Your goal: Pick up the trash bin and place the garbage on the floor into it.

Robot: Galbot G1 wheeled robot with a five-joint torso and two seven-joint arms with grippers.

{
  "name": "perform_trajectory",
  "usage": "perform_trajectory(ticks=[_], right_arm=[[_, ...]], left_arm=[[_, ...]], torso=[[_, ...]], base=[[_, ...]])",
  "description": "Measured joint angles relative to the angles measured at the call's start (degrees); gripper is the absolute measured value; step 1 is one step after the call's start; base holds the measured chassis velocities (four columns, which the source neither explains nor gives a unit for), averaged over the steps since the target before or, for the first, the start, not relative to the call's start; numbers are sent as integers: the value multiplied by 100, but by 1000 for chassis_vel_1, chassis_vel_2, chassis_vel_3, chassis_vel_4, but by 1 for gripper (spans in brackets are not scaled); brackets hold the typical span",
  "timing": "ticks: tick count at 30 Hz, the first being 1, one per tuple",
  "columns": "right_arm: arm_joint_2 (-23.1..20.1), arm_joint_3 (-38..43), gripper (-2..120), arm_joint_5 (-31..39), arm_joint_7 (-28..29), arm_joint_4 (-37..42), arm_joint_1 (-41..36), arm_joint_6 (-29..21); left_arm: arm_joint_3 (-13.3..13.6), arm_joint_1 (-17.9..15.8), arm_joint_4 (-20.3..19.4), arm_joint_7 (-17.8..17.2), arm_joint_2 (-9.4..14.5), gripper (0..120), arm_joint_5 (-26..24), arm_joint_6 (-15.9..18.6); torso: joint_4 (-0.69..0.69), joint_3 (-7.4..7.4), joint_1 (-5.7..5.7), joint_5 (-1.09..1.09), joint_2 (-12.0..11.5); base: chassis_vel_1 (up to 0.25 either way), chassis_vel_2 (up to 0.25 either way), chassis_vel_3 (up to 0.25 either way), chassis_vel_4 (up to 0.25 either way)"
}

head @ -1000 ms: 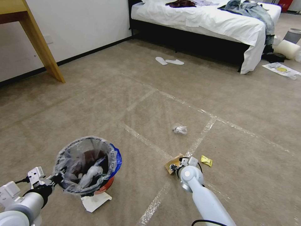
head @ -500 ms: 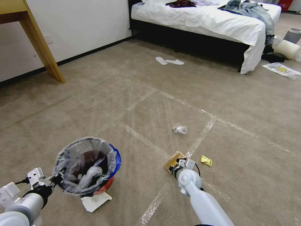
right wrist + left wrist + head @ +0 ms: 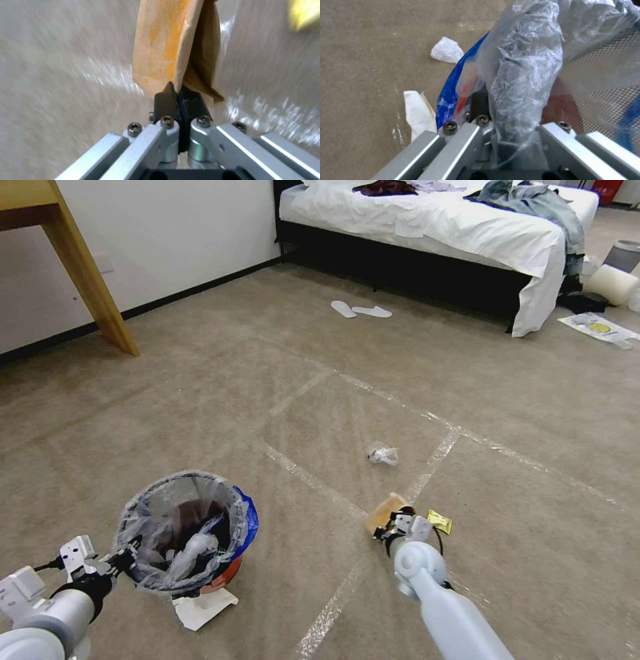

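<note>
The trash bin point(image 3: 183, 533), a dark mesh basket with a clear liner and a blue bag edge, is at the lower left of the head view. My left gripper point(image 3: 123, 561) is shut on its near rim. In the left wrist view that gripper point(image 3: 490, 105) pinches rim and liner point(image 3: 523, 75) together. My right gripper point(image 3: 395, 521) is shut on a brown cardboard carton point(image 3: 385, 509), held tilted up just off the carpet. The right wrist view shows the gripper point(image 3: 178, 93) clamped on the carton's lower edge point(image 3: 170, 45). More garbage lies nearby: a yellow wrapper point(image 3: 440, 521), a clear plastic wad point(image 3: 383, 454) and white paper point(image 3: 200, 607) under the bin.
Tape lines cross the carpet. White slippers point(image 3: 360, 310) lie before the bed point(image 3: 467, 233) at the back. A wooden table leg point(image 3: 87, 280) stands at the far left. A grey bin point(image 3: 623, 253) and other clutter sit at the far right.
My right gripper has lifted the brown carton off the floor and shifted it a little to the right, toward the yellow wrapper. The left arm and the bin have stayed put.
</note>
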Motion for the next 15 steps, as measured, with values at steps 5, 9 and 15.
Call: perform_trajectory(ticks=[5, 9, 15], right_arm=[[-513, 450, 0, 50, -519, 1304, -366, 657], [-929, 494, 0, 106, -974, 2078, -410, 1140], [-1708, 160, 0, 482, -1829, 3276, -32, 1648]], left_arm=[[61, -5, -146, -32, 47, 1, -130, 37], [124, 0, -273, -46, 65, 1, -186, 66], [164, 32, -448, -76, 170, 1, -342, 117]], torso=[[-1, 0, 0, 0, 0], [-1, 0, 0, 1, 0], [1, -1, -1, -1, 0]], base=[[0, 0, 0, 0], [0, 0, 0, 0], [0, 0, 0, 0]])
